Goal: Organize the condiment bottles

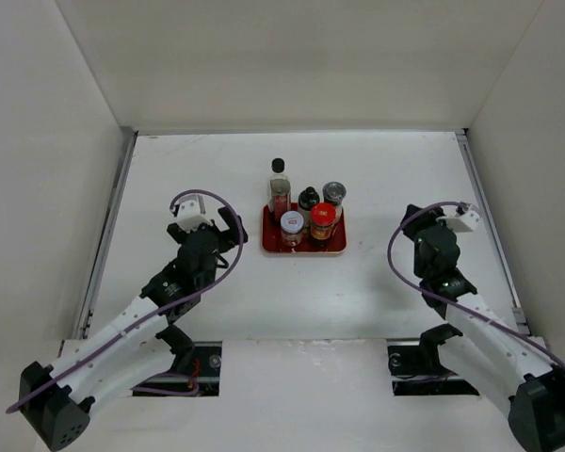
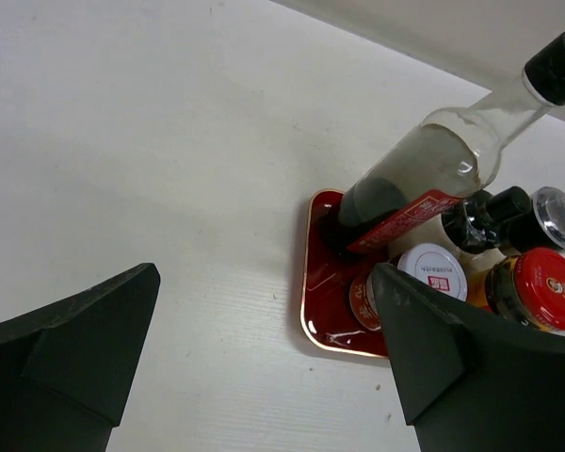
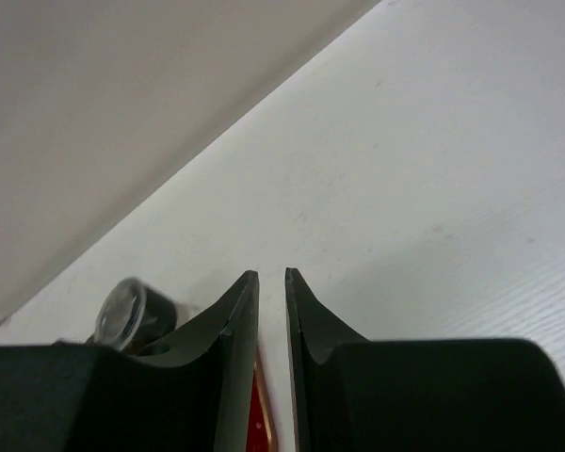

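Observation:
A red tray holds all five condiment bottles: the tall clear black-capped bottle, the short black-capped one, the grey-lidded jar, the red-capped jar and the white-lidded jar. My left gripper is open and empty, just left of the tray. Its wrist view shows the tray, tall bottle, white-lidded jar, red-capped jar, black-capped bottle and grey-lidded jar. My right gripper is slightly open and empty, right of the tray.
White walls close in the table on three sides. Metal rails run along its left edge and right edge. The right wrist view shows the grey-lidded jar and a sliver of tray behind the fingers.

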